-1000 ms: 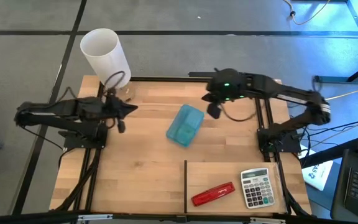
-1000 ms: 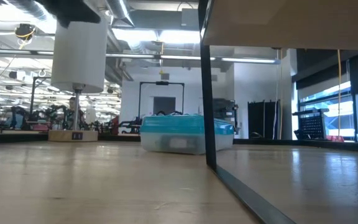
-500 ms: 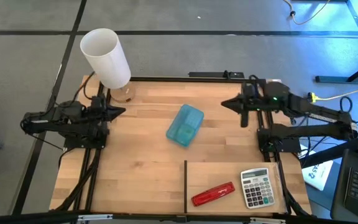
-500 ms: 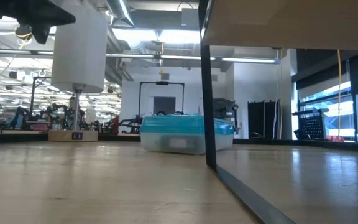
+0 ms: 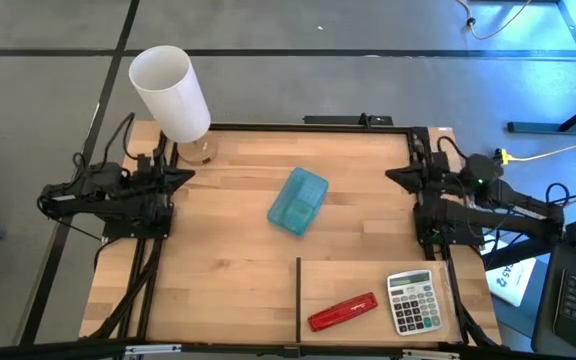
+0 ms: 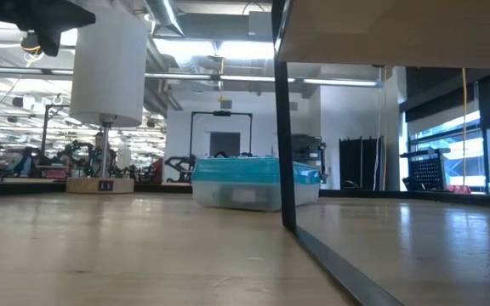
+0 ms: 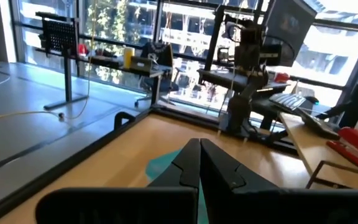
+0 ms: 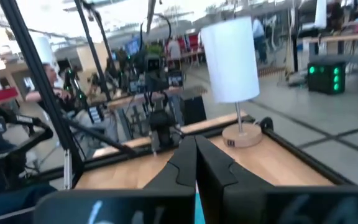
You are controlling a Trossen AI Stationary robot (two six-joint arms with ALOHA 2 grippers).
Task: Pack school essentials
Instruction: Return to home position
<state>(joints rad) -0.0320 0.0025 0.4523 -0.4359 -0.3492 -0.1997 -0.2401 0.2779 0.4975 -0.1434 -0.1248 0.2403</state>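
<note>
High view: the right gripper (image 5: 396,178) has been drawn back to its own side, and the left gripper (image 5: 183,176) is parked opposite. The blue supply box (image 5: 298,201) is left mid-table.

Low view: the box is seen shut.

Wrist views: the fingers of the 2 grippers are pressed together, empty. Packing is judged complete.

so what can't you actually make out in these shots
Contents of the blue box: its shut lid hides them in the high view, its cloudy wall in the low view.
Calculator key labels: too small, high view.
Red stapler: cut by the edge in the left wrist view.
</note>
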